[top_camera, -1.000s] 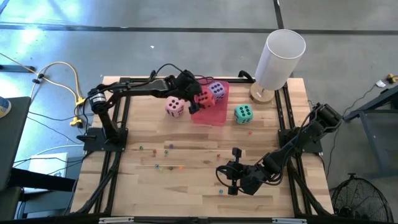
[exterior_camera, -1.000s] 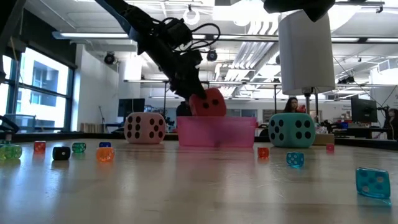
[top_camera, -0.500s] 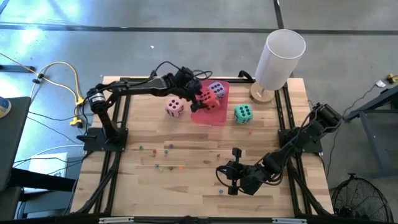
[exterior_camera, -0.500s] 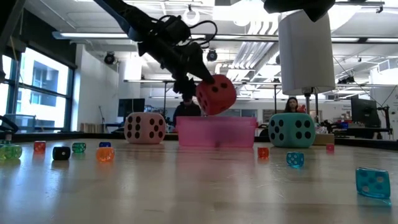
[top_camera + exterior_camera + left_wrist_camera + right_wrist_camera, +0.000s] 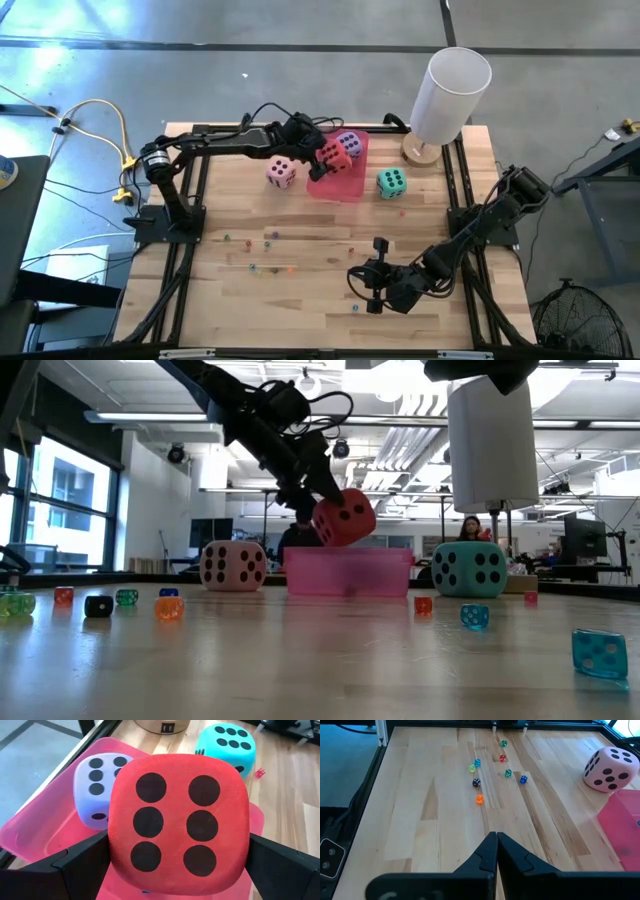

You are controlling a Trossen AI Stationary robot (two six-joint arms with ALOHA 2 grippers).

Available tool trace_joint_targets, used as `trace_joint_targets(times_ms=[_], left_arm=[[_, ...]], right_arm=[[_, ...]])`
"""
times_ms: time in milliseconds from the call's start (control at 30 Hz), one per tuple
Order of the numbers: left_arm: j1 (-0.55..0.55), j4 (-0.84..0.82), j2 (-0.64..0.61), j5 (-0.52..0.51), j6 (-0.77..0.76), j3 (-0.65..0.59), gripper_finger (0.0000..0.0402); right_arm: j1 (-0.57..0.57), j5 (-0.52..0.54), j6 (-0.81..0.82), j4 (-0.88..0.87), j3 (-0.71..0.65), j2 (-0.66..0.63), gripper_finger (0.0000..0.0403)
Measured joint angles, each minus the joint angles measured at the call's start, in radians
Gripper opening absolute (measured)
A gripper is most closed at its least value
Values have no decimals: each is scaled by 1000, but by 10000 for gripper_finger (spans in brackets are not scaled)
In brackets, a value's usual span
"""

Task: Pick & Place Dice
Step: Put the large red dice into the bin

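My left gripper (image 5: pixel 327 157) holds the red die (image 5: pixel 179 820), which hangs just above the pink translucent tray (image 5: pixel 338 187). The purple die (image 5: pixel 350 144) rests inside the tray, beyond the red one. On the table, the pink die (image 5: pixel 281 172) sits left of the tray and the teal die (image 5: pixel 391 181) right of it. My right gripper (image 5: pixel 497 840) is shut with nothing in it, over the near right part of the table. My left gripper pinches the red die by two opposite sides (image 5: pixel 116 855) between its two fingers (image 5: pixel 75 867). The six-pip face looks back at the wrist. The fingers slant down from the table's left. The die is lifted clear, tilted, over the tray's left part (image 5: pixel 344 517).
A tall white cylinder on a wooden base (image 5: pixel 450 90) stands at the far right corner. Several tiny coloured dice (image 5: pixel 265 255) lie scattered on the near half of the table (image 5: pixel 300 300). A person (image 5: pixel 467 528) shows in the room beyond.
My left gripper has rolled at the wrist while holding the red die over the tray. The die has turned with it and shifted slightly toward the table's right edge, so a pipped face now shows in the low view.
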Motion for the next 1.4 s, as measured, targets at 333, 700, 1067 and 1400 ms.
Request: trace_joint_targets(times_ms=[333, 700, 1067, 1400], left_arm=[[-4, -11, 0, 0, 0, 0, 400], [-10, -11, 0, 0, -15, 0, 400], [-15, -8, 1, 23, 25, 0, 400], [25, 38, 11, 184, -47, 0, 400]], right_arm=[[0, 0, 0, 50, 0, 0, 1], [0, 0, 0, 56, 0, 0, 1], [0, 0, 0, 56, 0, 0, 1], [0, 0, 0, 56, 0, 0, 1]])
